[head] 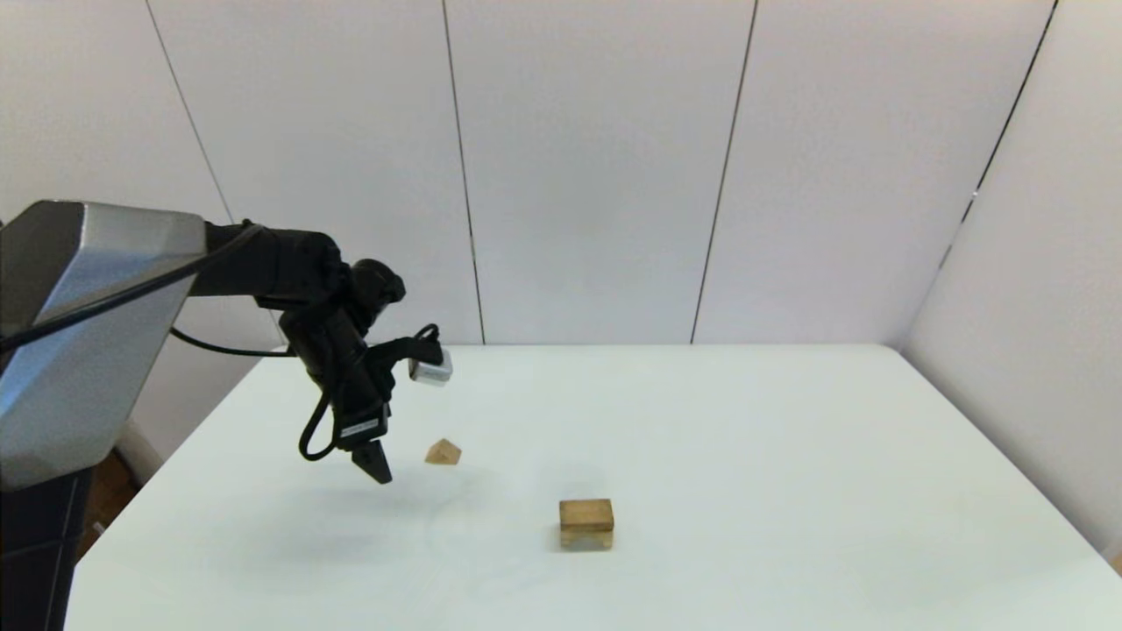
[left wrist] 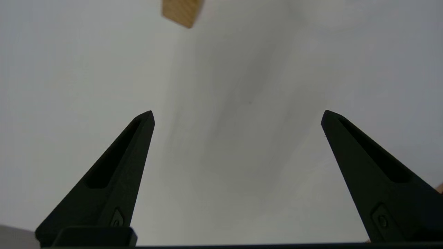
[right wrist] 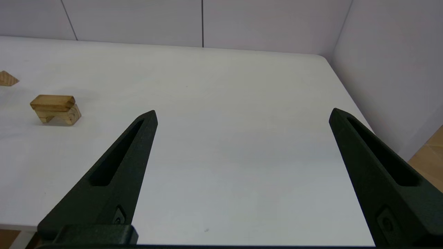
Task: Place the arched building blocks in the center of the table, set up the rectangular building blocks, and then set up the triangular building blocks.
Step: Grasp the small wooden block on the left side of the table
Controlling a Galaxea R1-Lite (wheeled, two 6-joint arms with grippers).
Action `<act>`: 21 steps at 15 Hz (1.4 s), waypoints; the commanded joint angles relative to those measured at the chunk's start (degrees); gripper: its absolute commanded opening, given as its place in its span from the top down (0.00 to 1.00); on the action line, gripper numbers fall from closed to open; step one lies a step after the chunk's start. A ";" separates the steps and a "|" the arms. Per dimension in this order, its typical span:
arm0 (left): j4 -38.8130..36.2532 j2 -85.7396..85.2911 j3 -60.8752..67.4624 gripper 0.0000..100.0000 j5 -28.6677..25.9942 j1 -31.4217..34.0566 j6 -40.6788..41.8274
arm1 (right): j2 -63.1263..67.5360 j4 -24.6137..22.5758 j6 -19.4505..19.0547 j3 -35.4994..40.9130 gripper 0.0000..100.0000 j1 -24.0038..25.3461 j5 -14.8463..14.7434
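Hovering above the large white table (head: 789, 491), the left gripper (head: 375, 463) is held spread wide and empty, just left of the small tan wooden triangular prism (head: 443, 452), whose ridge points up. Near centre, the slim rectangular block (right wrist: 52, 102) is laid flat atop the chunky arched block (right wrist: 59, 115), long axes aligned. The right gripper (right wrist: 242, 114) is parked off the table's near right edge, fingers released.

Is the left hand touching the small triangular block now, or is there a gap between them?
Apart. In the head view, bare white table shows between the left hand and the triangular block. The left wrist view shows nothing between its open fingers.
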 commanded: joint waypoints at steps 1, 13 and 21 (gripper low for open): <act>5.29 6.30 -7.50 0.00 1.38 -2.01 0.67 | -0.01 -0.05 -0.03 0.00 0.00 0.01 0.05; -2.35 9.64 -9.17 0.00 2.17 -1.93 9.64 | -0.01 0.04 -0.03 0.00 0.00 0.01 0.05; -3.23 10.96 -9.88 0.00 3.22 -2.01 15.35 | -0.01 -0.05 -0.03 0.00 0.00 0.01 0.05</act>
